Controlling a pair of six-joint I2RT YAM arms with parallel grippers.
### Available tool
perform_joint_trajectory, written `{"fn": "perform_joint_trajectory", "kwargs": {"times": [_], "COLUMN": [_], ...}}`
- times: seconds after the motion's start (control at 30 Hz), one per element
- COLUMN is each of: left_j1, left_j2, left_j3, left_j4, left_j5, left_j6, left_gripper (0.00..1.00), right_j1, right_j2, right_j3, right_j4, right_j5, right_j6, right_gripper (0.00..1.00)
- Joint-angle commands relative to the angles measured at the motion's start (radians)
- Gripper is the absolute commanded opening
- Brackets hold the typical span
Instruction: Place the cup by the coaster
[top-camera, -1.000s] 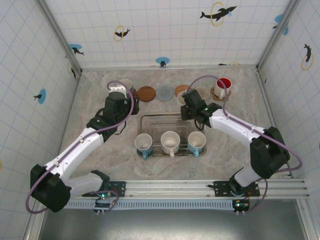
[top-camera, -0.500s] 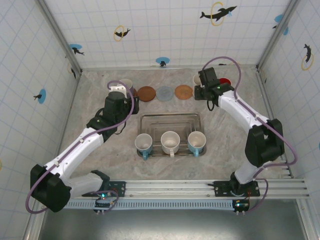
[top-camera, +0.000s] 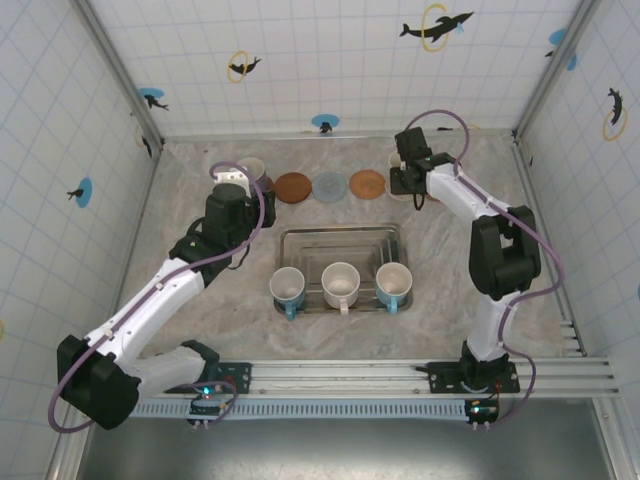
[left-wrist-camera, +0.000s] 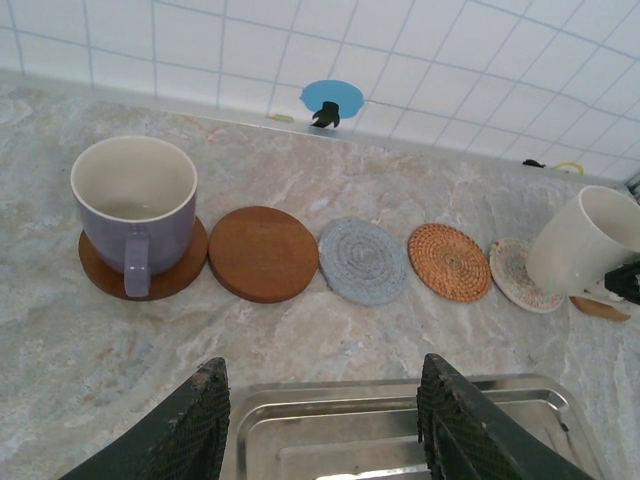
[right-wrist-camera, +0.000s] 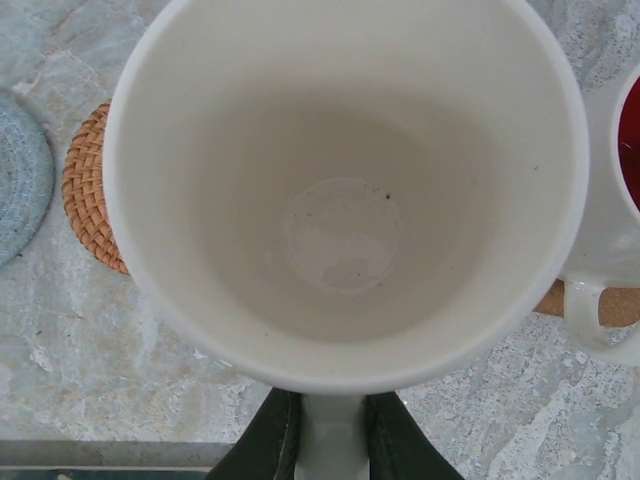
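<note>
Now right fingers (right-wrist-camera: 270, 442) pinch cup (right-wrist-camera: 345, 200) handle; left fingers (left-wrist-camera: 190, 430) half-open, empty, above tray (left-wrist-camera: 330, 400) far rim.

Bright even light, soft shadows, seemingly sharp

Row of coasters (left-wrist-camera: 363, 261) along the back, mug (left-wrist-camera: 135, 200) on the leftmost, cup (left-wrist-camera: 585, 243) at the row's right end, tray (top-camera: 340, 240) in front of the row, three cups (top-camera: 340, 284) along its near edge.

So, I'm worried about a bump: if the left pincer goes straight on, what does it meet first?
Probably the brown coaster ahead of the left pincer, else the grey coaster; depth unclear.
</note>
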Motion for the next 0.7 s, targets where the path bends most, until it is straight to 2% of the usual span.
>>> {"fn": "perform_joint_trajectory", "kwargs": {"times": [0.0, 0.67], "left_j1": [-0.004, -0.004], "left_j2": [-0.003, 0.009], "left_j3": [-0.012, -0.004], "left_j4": [0.027, 0.036], "left_j5": [-0.014, 0.000], "left_j6": [0.023, 0.019], "left_gripper": [0.51, 0.51], "right_j1": [-0.010, -0.057], "right_j2": [0.022, 0.108], "right_j3": [0.078, 0.142], "right_j4": [0.044, 0.057], "right_j5": [0.011, -0.042], "right_j6": [-0.010, -0.002], "right_gripper": [0.00, 0.00]}}
